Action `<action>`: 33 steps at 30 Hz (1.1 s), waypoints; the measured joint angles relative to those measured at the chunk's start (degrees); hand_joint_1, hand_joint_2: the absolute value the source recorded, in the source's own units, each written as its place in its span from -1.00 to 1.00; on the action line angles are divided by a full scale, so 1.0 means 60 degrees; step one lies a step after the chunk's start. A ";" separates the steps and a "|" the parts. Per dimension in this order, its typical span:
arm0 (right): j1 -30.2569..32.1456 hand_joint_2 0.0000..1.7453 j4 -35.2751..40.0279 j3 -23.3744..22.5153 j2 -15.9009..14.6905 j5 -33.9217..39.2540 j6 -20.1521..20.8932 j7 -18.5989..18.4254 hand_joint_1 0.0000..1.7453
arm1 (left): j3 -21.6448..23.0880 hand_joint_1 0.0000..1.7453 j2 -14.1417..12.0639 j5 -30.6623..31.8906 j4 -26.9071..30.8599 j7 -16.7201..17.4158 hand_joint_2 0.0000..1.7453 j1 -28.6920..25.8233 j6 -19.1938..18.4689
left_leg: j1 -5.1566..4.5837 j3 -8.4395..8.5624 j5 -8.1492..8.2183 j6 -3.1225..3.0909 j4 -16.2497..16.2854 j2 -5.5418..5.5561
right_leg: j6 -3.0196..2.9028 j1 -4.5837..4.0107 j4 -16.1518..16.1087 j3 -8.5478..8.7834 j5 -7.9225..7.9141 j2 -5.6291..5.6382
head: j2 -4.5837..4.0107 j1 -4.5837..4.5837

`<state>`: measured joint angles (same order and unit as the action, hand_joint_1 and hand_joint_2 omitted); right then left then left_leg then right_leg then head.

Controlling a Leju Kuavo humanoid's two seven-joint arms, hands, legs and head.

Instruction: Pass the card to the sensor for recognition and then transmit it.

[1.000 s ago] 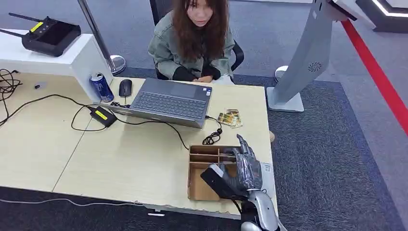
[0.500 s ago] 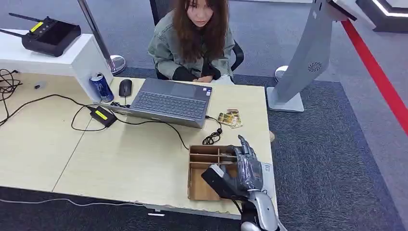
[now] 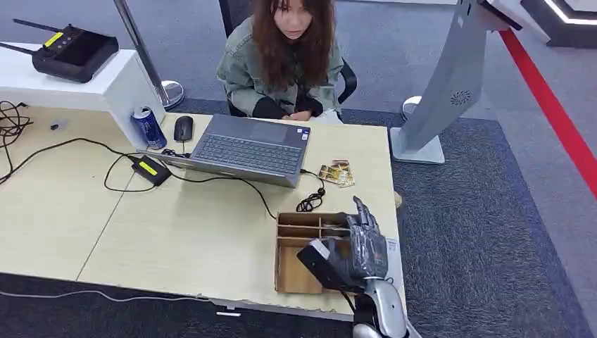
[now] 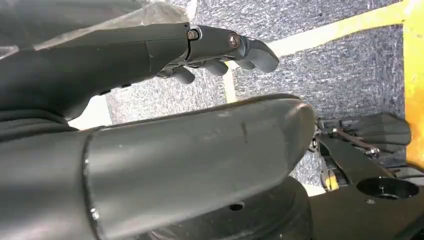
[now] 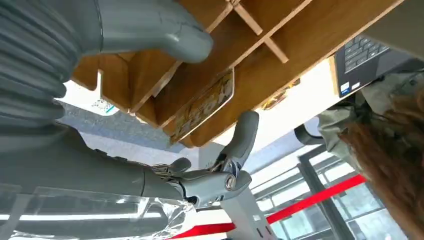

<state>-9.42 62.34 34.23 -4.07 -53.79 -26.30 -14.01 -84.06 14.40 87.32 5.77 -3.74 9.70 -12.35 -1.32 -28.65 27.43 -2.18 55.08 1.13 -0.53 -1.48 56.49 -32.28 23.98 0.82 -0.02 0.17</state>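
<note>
Right hand (image 3: 355, 243), shifted slightly to the right over the partitioned cardboard tray (image 3: 292, 274) at the counter's (image 3: 176, 232) near edge; fingers spread, holding nothing. Card (image 5: 202, 107): flat in a tray compartment just ahead of fingertips (image 5: 247, 125), long axis across them. Left hand (image 4: 220, 47): hanging low, loosely curled, empty.

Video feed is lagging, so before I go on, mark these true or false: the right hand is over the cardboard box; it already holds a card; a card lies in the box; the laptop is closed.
1. The right hand is over the cardboard box: true.
2. It already holds a card: false, its fingers are apart with nothing in them.
3. A card lies in the box: true.
4. The laptop is closed: false, it is open with its keyboard showing.
</note>
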 joint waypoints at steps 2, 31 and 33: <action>-0.0012 1.00 -0.0073 -0.0029 0.0000 0.0004 -0.0102 0.0066 -0.02 | 0.0000 -1.00 0.0000 0.0000 0.0000 0.0018 -1.00 0.0000 0.0000 | 0.0000 0.0000 0.0000 0.0000 0.0000 0.0000 | 0.0000 0.0000 0.0000 0.0000 0.0000 0.0000 | 0.0000 -0.0004; -0.0080 1.00 -0.0346 -0.0295 -0.0106 -0.0193 -0.0218 0.0160 0.26 | 0.0000 -1.00 -0.0135 0.0000 0.0000 0.0400 -1.00 0.0007 -0.0007 | 0.0000 0.0003 0.0000 0.0000 0.0000 0.0000 | 0.0000 0.0000 0.0000 0.0001 0.0000 0.0000 | 0.0000 0.0000; -0.0080 1.00 -0.0346 -0.0295 -0.0124 -0.0193 -0.0218 0.0160 0.68 | 0.0000 -1.00 -0.0219 0.0000 0.0000 0.0521 -1.00 0.0015 -0.0117 | 0.0000 0.0003 0.0000 0.0000 0.0000 -0.0001 | 0.0000 0.0000 0.0000 0.0001 0.0000 0.0000 | 0.0000 0.0000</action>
<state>-9.90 60.26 32.46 -4.81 -54.95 -27.61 -13.05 -84.06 13.09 87.32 5.77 -0.61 9.78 -13.05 -1.32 -28.63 27.43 -2.18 55.08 1.12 -0.53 -1.48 56.49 -32.27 23.98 0.82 -0.02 0.17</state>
